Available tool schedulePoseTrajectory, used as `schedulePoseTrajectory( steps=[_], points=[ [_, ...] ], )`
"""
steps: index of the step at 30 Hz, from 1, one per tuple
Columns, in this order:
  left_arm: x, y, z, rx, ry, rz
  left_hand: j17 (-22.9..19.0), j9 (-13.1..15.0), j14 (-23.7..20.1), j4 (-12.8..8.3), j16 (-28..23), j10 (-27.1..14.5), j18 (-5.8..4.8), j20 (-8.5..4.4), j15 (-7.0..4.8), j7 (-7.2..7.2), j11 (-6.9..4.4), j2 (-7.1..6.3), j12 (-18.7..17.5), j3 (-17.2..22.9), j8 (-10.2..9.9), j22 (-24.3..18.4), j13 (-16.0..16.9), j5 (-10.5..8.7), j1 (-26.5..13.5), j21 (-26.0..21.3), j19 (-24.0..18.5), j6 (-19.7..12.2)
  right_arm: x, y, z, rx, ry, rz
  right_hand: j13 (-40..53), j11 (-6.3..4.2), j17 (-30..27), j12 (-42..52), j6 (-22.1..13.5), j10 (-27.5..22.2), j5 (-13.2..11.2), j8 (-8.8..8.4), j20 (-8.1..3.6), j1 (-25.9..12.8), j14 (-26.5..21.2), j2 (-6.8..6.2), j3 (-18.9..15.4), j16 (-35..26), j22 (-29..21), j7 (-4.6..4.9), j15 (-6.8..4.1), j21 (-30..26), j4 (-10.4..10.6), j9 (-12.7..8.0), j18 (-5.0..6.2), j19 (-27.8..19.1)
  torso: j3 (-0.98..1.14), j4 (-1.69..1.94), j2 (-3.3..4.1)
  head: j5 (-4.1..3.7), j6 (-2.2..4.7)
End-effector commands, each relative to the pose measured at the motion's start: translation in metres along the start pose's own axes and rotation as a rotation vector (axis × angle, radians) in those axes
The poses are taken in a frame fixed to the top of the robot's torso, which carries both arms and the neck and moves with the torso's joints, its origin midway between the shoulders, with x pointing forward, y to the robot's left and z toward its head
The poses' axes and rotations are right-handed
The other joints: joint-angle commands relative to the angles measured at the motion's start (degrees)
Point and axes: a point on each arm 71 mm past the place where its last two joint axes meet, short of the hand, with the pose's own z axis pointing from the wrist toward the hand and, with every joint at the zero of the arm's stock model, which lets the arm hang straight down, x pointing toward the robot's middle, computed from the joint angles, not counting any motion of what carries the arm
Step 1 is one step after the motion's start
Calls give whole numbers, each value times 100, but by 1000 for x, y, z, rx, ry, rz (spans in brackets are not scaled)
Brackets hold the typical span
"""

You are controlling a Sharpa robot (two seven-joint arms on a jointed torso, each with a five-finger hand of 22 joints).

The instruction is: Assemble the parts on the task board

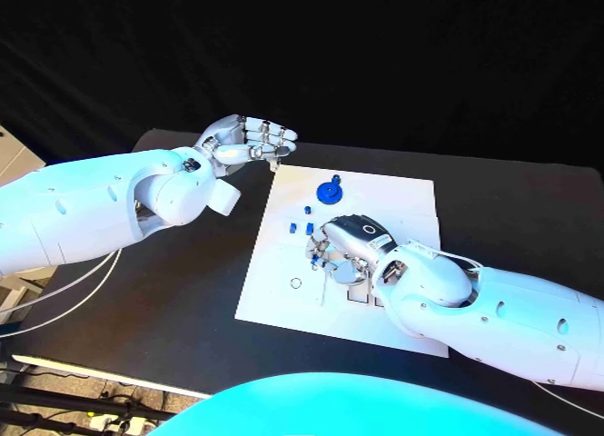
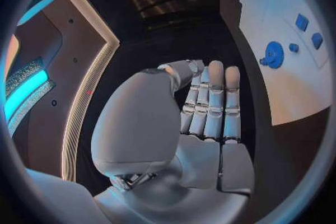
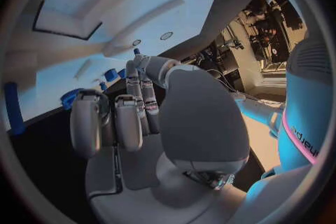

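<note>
The right hand (image 1: 343, 243) is down over the middle of the white task board (image 1: 393, 195), fingers curled in close above the surface. From the head view it hangs right by a cluster of small blue pieces (image 1: 304, 225). It seems to have one pinched; the fingertips are tucked under, but the right wrist view shows a small blue piece at the tips of the thumb and finger.

The left hand (image 1: 247, 141) sits off the board's far left corner, above the black table (image 1: 183, 309). Its fingers are held out straight with nothing inside them. It's parked, by the look of it.

On the board, a round blue wheel (image 1: 329, 191) lies toward the far side, and the left wrist view picks it up too, with a couple of blue blocks (image 2: 302, 22) just beyond it. The small blue pieces lie loose between the wheel and the right hand. Nearer the robot there is a little ring mark (image 1: 295, 283) on the plate and some faint outlines beside the right arm, likely empty seats.

My read: early to middle going. Several pieces look loose and unseated, so most of the fitting is left. What stands finished under the right hand is hidden.
</note>
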Motion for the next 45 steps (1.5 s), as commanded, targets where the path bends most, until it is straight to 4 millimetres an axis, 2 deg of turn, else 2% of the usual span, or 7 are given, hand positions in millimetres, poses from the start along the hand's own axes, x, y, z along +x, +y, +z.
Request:
schedulePoseTrajectory(
  steps=[1,45],
  points=[
    [1,-1,1,9,8,-11,-7,-5,-4,-39,-26,-39,86,7,-5,7,2,8,24,0,-11,5,-2,16,-20,28,-49,27,2,2,-1,-11,19,-20,0,-241,135,-10,30,268,-1,36,-45,-58,351,-17,3,-5,1020,11,-41,22,-23,6,-78,231,1,-2,-5,17,-18],
    [-1,-1,0,5,3,-9,-12,-6,-5,-59,-33,-56,87,8,-4,7,4,15,34,12,-2,17,-6,17,-21,43,-58,45,5,-1,-4,5,57,-25,-3,-238,140,-23,32,278,-5,33,-43,-85,353,-11,1,1,1029,18,-40,37,-37,12,-81,237,-5,-3,-7,0,-23]
  ],
)
